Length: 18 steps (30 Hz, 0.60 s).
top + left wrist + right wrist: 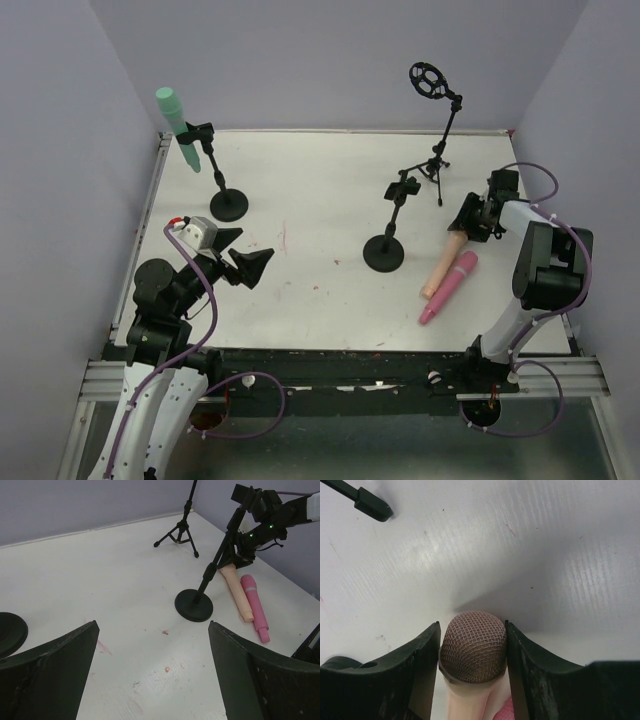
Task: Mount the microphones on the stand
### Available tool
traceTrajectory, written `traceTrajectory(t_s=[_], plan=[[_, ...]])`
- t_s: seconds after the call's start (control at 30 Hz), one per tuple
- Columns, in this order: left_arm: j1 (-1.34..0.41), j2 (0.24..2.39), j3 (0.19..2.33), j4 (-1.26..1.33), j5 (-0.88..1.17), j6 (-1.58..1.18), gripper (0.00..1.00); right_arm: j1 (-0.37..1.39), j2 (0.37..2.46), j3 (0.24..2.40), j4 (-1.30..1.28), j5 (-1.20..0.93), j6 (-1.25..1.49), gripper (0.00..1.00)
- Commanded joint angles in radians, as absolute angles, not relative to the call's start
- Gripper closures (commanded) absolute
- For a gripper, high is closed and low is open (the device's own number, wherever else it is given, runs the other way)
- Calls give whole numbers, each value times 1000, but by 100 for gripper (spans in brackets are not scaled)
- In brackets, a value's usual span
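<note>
We count one of three done: the mint green microphone point(170, 115) sits tilted in the clip of the left stand point(229, 204), beyond our left claw point(245, 258) and a little to its left. That claw is released, jaws spread wide with nothing between them, above the surface point(300, 200). Ahead of it and to its right is the middle stand point(385, 252), its clip bare, and further back the tripod stand point(437, 165), its ring mount also vacant. Two microphones are left. The peach microphone point(441, 270) lies flat on the surface with its mesh head inside the right claw point(472, 222). The claw's fingers point(420, 655) press both sides of the head, so we judge it grasped but not yet lifted. The pink microphone point(448, 288) lies just beside the peach one, on the near side of that claw, untouched. We find no brand, label or writing that can be read anywhere.
</note>
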State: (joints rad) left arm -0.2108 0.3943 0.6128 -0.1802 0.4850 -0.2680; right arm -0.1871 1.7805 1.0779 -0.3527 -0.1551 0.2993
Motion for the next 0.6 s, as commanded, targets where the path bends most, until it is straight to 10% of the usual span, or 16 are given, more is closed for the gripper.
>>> traceTrajectory(t_s=[0.0, 0.23, 0.57], plan=[[-209, 399, 607, -163, 508, -275, 1, -192, 1764, 1084, -359, -232, 340, 46], [-209, 413, 607, -167, 508, -270, 1, -190, 1712, 1137, -360, -399, 376, 74], [-209, 449, 598, -94, 636, -311, 1, -190, 1442, 1115, -354, -480, 319, 78]])
